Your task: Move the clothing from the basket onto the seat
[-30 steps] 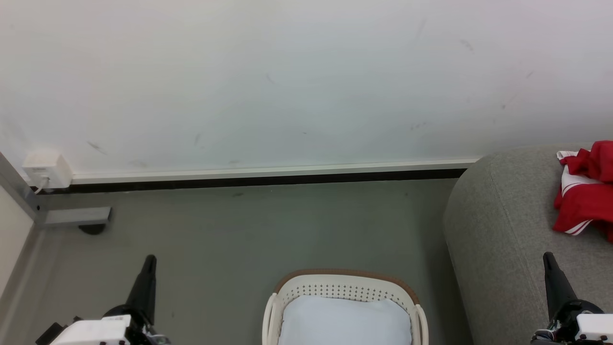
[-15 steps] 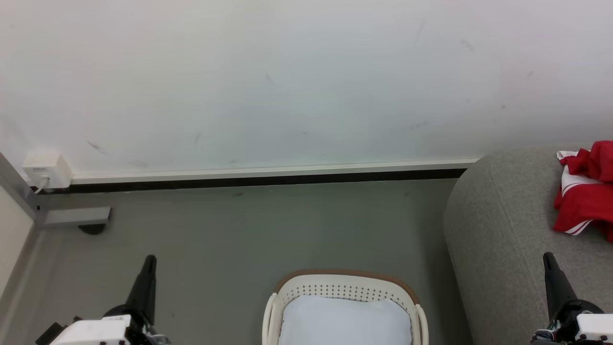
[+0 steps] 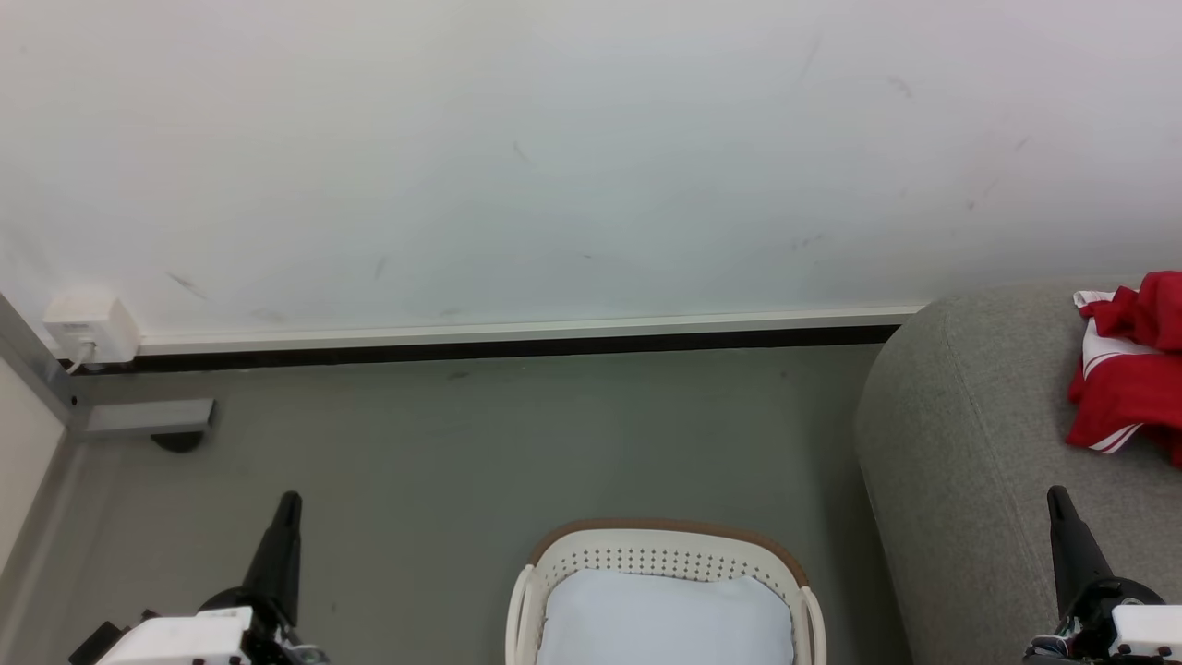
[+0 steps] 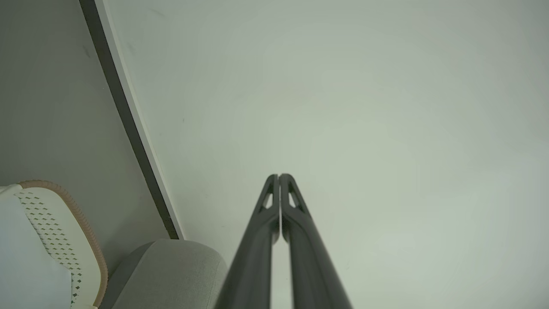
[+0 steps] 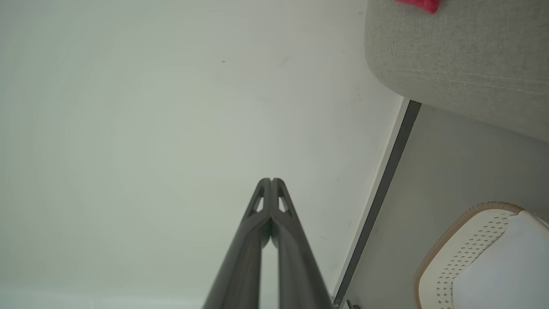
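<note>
1 garment [image 3: 1122,388] beyond right end effector [image 3: 1055,497]

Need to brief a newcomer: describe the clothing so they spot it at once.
Find the big grey sofa at the right, by the white wall. On it lies a crumpled garment, bright red with white stripes, unlike the plain white cushion in the basket.

On my head view the clothing [image 3: 1122,388] runs off the right edge, so I cannot tell its full extent, and the seat [image 3: 960,462] under it is cut by the right and bottom edges. The basket [image 3: 665,545] loses its near part to the bottom edge, and a white cushion [image 3: 665,619] hides its inside. My right wrist view clips the clothing to a red scrap at its top edge.
</note>
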Controlling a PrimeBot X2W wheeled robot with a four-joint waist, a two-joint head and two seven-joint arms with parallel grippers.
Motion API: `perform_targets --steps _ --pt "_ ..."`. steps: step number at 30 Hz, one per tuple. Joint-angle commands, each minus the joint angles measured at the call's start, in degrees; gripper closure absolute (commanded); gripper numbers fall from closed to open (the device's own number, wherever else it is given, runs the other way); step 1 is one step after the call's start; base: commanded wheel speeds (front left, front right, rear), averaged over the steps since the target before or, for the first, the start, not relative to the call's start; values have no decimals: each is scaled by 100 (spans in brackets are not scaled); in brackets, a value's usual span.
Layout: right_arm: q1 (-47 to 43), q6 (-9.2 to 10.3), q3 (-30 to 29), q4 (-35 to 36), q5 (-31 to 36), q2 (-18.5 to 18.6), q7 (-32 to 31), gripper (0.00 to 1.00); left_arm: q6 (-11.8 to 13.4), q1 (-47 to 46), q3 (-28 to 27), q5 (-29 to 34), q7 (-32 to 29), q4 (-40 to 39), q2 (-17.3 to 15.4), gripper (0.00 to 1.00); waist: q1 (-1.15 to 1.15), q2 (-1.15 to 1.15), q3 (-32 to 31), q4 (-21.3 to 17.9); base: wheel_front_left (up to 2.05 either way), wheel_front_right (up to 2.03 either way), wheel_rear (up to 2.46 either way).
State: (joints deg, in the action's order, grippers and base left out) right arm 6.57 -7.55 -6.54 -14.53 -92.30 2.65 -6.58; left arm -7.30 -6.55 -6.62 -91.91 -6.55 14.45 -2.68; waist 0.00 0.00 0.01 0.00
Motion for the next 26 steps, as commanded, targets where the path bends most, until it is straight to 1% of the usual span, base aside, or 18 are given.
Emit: perform_targets --steps 1,26 --pt "33 13 -20 29 -7 43 -25 100 -39 -36 -18 -76 -30 -12 -38 100 0 0 0 0 0 0 0" --pt "33 13 -19 29 -7 42 -24 100 -39 -36 -17 -77 -29 -12 -38 100 0 0 0 0 0 0 0"
